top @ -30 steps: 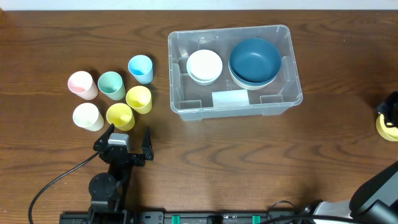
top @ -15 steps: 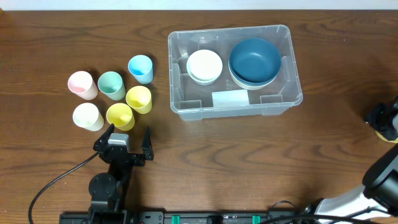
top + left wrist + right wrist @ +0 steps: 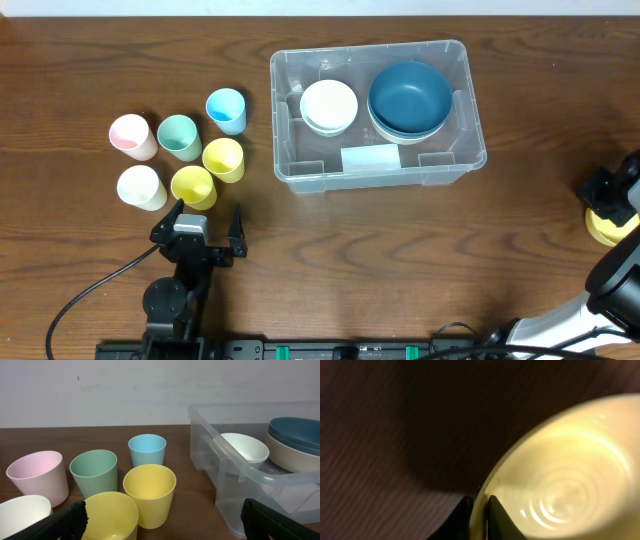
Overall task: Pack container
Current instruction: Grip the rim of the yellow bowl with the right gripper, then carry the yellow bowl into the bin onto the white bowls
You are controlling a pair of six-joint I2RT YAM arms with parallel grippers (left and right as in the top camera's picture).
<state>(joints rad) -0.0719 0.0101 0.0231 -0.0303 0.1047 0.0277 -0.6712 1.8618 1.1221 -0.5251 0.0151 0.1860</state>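
Yellow bowl (image 3: 560,475) rim pinched between right fingers (image 3: 462,512) at right frame edge; left fingers (image 3: 65,520) wide, empty, below cups (image 3: 223,158) on desk (image 3: 400,260).

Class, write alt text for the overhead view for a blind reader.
A clear container on a wooden table holds white bowls and dark blue bowls, with six pastel cups to its left. The left hand sits open near the cups; the right hand grips a yellow bowl at the right edge.
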